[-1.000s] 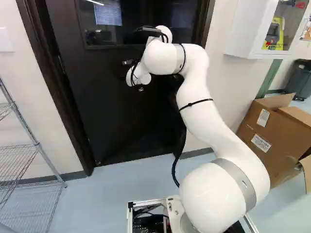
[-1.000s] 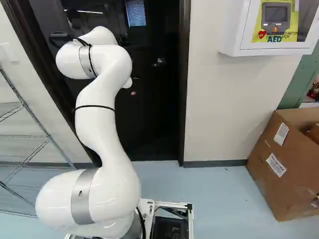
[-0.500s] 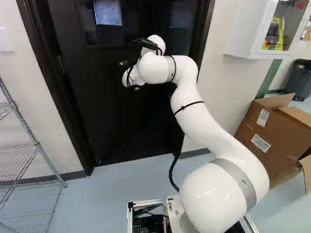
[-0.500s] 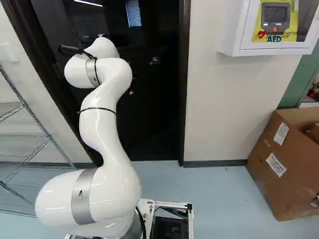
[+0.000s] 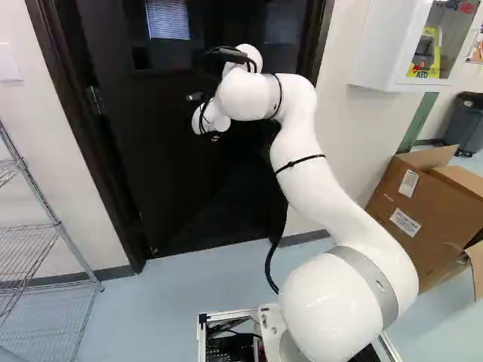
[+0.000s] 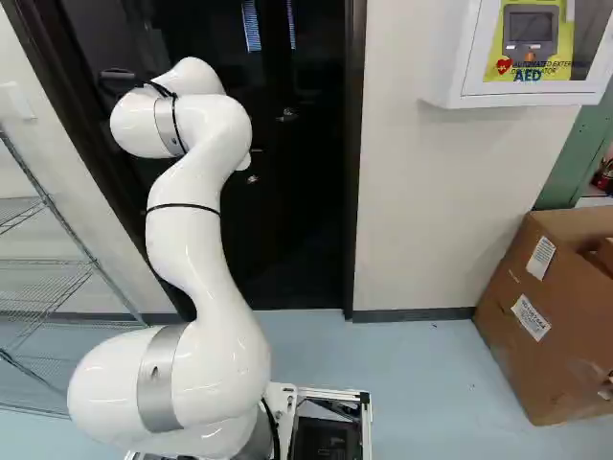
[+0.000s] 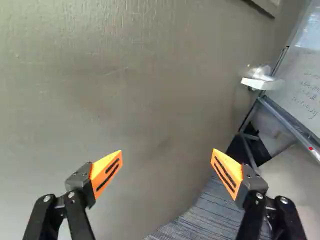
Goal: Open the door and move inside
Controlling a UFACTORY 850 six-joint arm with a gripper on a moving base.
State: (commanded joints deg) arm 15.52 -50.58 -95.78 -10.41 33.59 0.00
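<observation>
The fingers (image 7: pixel 106 172) stand wide apart, holding nothing, facing the partly open door (image 7: pixel 110 75).

- 1 black door with a glass pane (image 5: pixel 170 181)
- 1 glossy white jointed arm (image 5: pixel 332 204)
- 2 wedge-shaped orange pads (image 7: pixel 107 170)
- 1 white box-shaped wall cabinet (image 6: pixel 442 57), 1 grey device on yellow backing (image 6: pixel 530 27) inside
- 1 silver metal wire rack (image 5: pixel 50 209), 3 shelves visible
- brown cardboard box (image 6: pixel 541 359): at least 1, can't rule out a second; 2 rectangular white paper labels (image 6: pixel 531 317) in full view
- 1 dark grey waste bin (image 5: pixel 464 127)
- 1 white wall plate (image 5: pixel 8 63)
- 1 whiteboard with handwriting (image 7: pixel 304 82)
</observation>
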